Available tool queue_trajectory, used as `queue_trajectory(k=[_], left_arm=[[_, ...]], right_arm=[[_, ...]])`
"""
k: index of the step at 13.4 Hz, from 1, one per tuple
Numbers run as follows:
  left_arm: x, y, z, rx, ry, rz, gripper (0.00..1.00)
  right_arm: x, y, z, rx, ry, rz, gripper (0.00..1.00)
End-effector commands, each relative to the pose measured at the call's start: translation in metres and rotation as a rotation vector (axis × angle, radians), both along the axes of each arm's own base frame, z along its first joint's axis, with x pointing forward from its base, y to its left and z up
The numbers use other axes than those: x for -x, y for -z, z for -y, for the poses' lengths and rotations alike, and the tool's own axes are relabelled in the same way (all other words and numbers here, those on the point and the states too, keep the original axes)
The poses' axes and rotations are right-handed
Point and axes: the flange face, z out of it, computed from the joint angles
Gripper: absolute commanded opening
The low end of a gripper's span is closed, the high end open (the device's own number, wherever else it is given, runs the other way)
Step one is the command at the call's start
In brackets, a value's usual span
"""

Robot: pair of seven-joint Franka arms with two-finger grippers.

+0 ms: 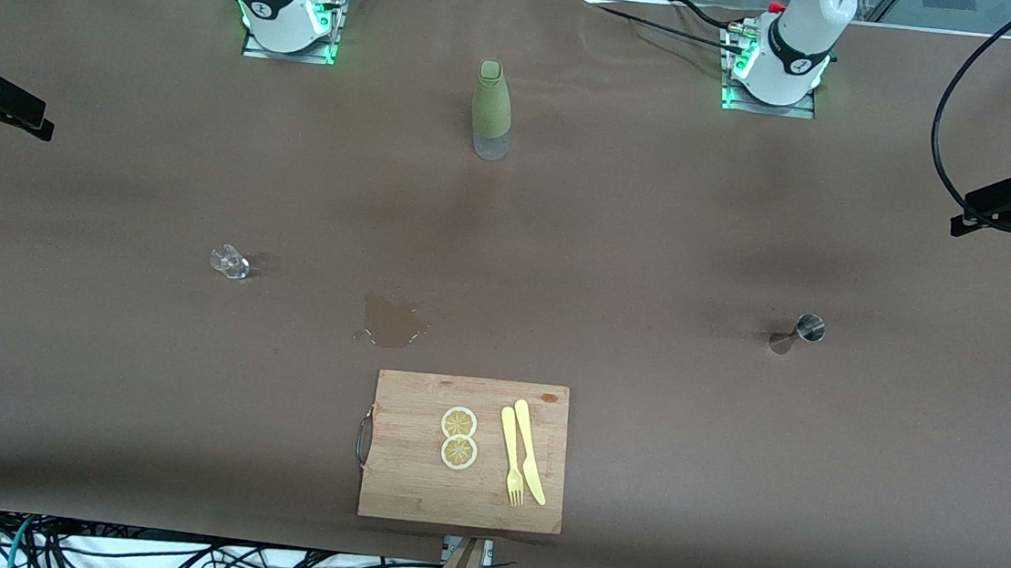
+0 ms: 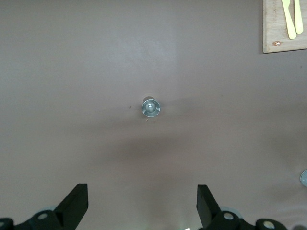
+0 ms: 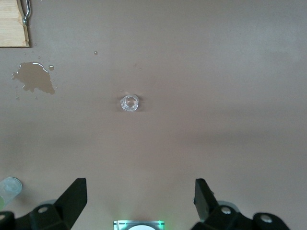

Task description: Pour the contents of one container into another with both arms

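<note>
Toward the right arm's end of the counter [image 1: 111, 195], a small clear glass [image 1: 230, 262] is standing alone on the brown cover; the right claw [image 3: 139, 199] is hanging high above it with its two fingers [image 3: 74, 196] spread wide and holding nothing, the glass showing small and well below between them in the right wrist view. Next along, a wet puddle [image 1: 390, 322] is spreading on the cover, between the glass and a wooden cutting board [image 1: 414, 487] that is lying nearer to the front camera; the board is carrying two lemon slices [image 1: 458, 437], a yellow fork [image 1: 510, 456] and a yellow knife [image 1: 530, 453] side by side. Above the board in the front view, between the two arm bases, a green bottle [image 1: 491, 109] is standing upright. Toward the left arm's end, a steel jigger [image 1: 799, 333] is standing well apart from everything else; the left claw [image 2: 142, 206] is hovering high over it, fingers [image 2: 76, 201] wide apart and empty.

As a judgement, the pour is not yet begun: neither container is being gripped, and both arms are poised overhead. What is left is nearly everything: descending, closing on the glass and the jigger, bringing them together and tipping one into the other. The puddle is hinting that liquid spills easily here.
</note>
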Motion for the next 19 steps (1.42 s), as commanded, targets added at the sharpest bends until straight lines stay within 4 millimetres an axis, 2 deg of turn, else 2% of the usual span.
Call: queue_trajectory(k=[1,5,7,9,15,18,19], left_arm=[[-0.006,0.011,-0.018,-0.044,-0.018,0.022,1.00],[-0.020,0.044,-0.060,-0.046,0.064,0.051,1.00],[-0.024,0.060,-0.083,-0.023,0.144,0.051,1.00],[-0.028,0.086,-0.096,0.053,0.291,0.061,1.00],[-0.043,0.193,-0.164,0.320,0.641,0.156,1.00],[-0.040,0.274,-0.209,0.490,0.769,0.265,1.00],[-0.041,0.304,-0.216,0.552,0.805,0.316,1.00]], right_arm=[[0.001,-0.003,0.001,0.015,0.008,0.008,1.00],[0.001,-0.003,0.002,0.017,0.009,0.007,1.00],[0.001,-0.003,0.002,0.017,0.009,0.007,1.00],[0.001,-0.003,0.003,0.016,0.010,0.007,1.00],[0.001,-0.003,0.003,0.017,0.011,0.009,1.00],[0.001,-0.003,0.003,0.018,0.011,0.009,1.00],[0.001,-0.003,0.003,0.017,0.011,0.009,1.00]])
